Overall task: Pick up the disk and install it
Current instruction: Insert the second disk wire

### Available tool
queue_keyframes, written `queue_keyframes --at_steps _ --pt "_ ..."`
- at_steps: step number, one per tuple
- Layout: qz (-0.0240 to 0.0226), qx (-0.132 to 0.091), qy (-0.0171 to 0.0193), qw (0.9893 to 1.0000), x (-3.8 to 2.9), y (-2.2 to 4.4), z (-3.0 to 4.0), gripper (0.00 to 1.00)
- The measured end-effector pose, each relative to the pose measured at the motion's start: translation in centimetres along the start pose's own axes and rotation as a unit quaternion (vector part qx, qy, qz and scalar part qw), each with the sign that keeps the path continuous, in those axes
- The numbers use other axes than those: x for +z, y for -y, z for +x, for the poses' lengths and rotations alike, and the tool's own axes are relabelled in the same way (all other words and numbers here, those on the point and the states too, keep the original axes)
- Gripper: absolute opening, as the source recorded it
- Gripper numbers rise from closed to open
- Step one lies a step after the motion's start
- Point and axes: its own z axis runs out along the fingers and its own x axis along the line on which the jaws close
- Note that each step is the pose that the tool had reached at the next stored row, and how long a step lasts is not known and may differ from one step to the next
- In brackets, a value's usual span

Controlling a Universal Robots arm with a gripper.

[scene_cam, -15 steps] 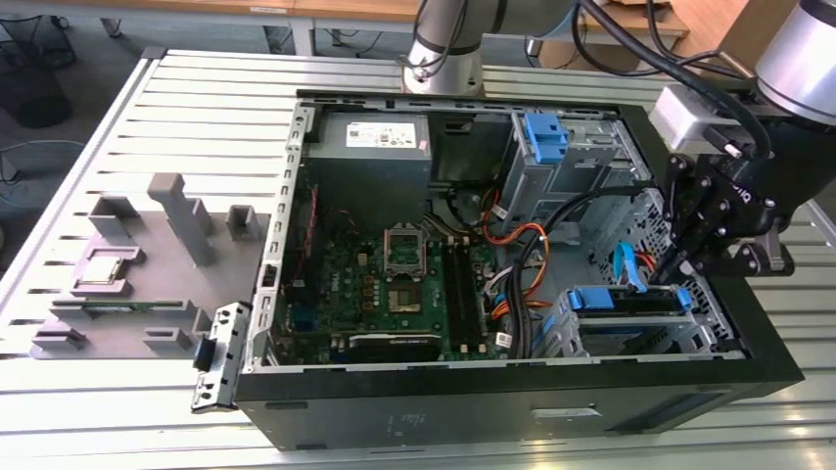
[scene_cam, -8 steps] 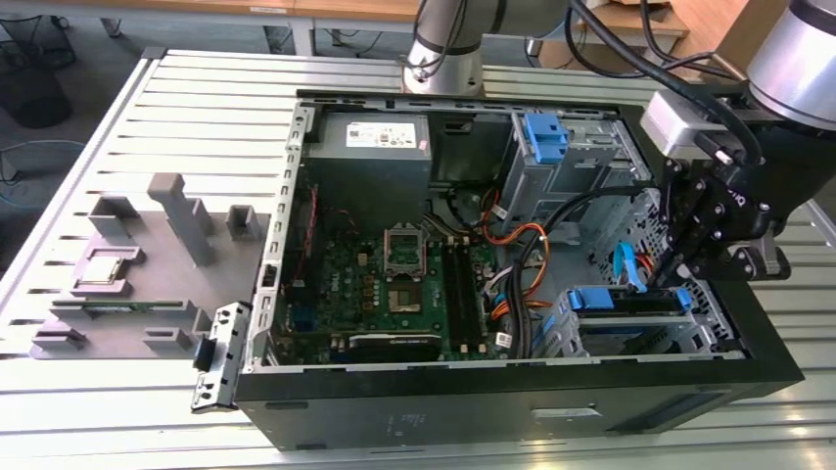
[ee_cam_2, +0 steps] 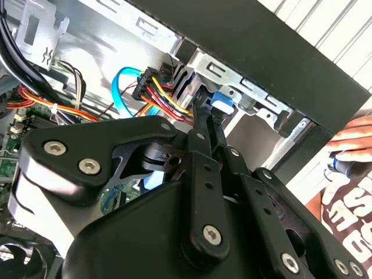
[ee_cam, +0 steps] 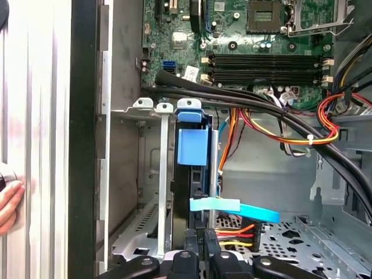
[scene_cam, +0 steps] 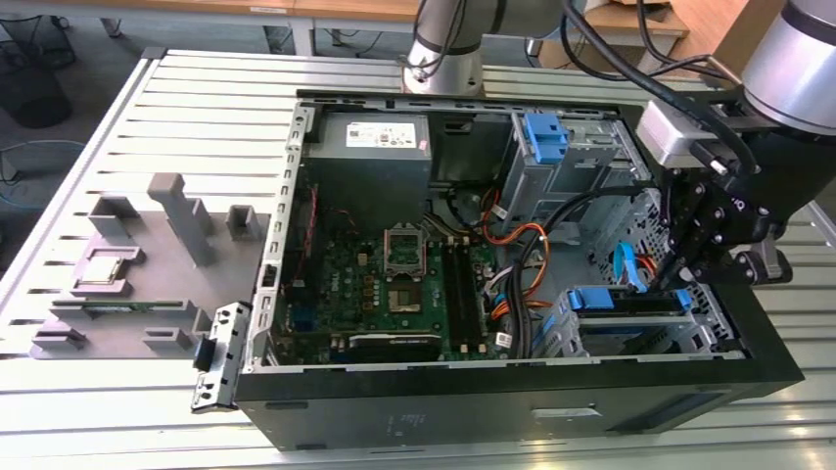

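Observation:
The disk point(scene_cam: 627, 299) stands on edge inside the drive cage at the case's corner on the exterior view's right, with its blue carrier showing. In the first wrist view the carrier's blue tab point(ee_cam: 192, 145) sits in the cage slot with the dark disk body behind it. My gripper point(scene_cam: 679, 282) hangs just over that cage. Its fingertips point(ee_cam: 200, 251) are drawn close together against the disk's rear edge, by the power and data plugs. In the second wrist view the gripper point(ee_cam_2: 210, 107) points at the blue carrier point(ee_cam_2: 220, 104), with no gap between the fingers.
A light blue data cable point(ee_cam: 232, 207) and a coloured power bundle point(ee_cam: 232, 232) crowd the disk's rear. Thick black cables point(ee_cam: 244, 102) cross above the cage. A second blue bracket point(scene_cam: 542, 137) sits in the upper bay beside the grey power supply point(scene_cam: 379, 137). A person's hand point(ee_cam_2: 354, 139) rests outside the case wall.

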Motion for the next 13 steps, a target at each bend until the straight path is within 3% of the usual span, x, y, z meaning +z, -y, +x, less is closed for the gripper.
queue_keyframes --at_steps 4,10,11,13 --pt "0.0042 -0.001 0.0001 1.0000 0.02 -0.54 0.14 0.17" --pt "0.0046 -0.001 0.0001 1.0000 0.04 -0.60 0.20 0.17" --pt "0.0048 -0.001 0.0013 1.0000 0.03 -0.60 0.21 0.17" --pt "0.0066 -0.001 0.0083 0.9999 0.05 -0.60 0.23 0.17"
